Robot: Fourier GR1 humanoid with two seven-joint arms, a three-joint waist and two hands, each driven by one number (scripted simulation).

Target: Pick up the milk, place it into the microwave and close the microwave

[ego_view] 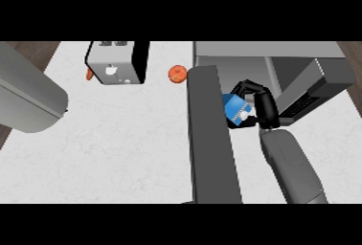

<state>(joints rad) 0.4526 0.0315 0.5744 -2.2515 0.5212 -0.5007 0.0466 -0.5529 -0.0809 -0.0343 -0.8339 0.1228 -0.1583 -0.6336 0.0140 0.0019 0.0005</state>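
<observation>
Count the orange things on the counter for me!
2: one orange thing between the toaster and microwave door, another peeking out left of the toaster. More may be hidden.

Grey rounded forearm ends in black hand.

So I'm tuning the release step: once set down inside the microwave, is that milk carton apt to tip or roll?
The milk carton looks boxy and flat-sided, so rolling seems unlikely. It sits tilted in the right hand, so it could tip if released at that angle.
</observation>
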